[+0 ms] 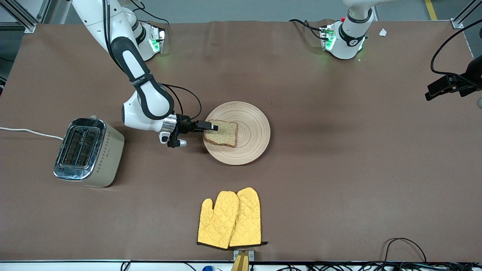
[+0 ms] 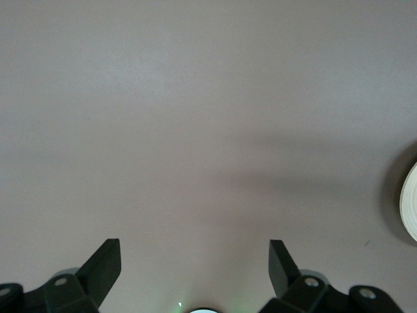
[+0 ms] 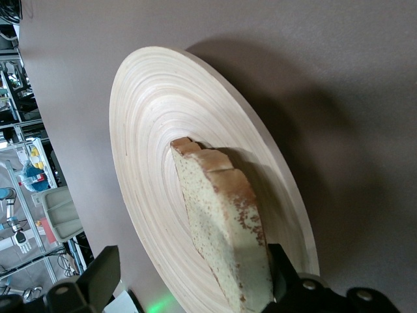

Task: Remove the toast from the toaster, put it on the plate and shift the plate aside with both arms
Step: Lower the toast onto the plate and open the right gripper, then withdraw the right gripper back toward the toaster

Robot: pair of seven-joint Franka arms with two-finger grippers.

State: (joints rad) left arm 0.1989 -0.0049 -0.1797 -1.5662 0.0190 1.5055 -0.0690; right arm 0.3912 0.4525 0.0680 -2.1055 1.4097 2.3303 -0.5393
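Two oven mitts (image 1: 229,219) lie nearer the camera than plate (image 1: 254,124).

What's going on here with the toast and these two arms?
The right end effector is at the plate, fingers open around the edge of the toast, which lies on the plate. The toaster stands at the right arm's end of the table. The left end effector waits open above bare table, well away from the plate.
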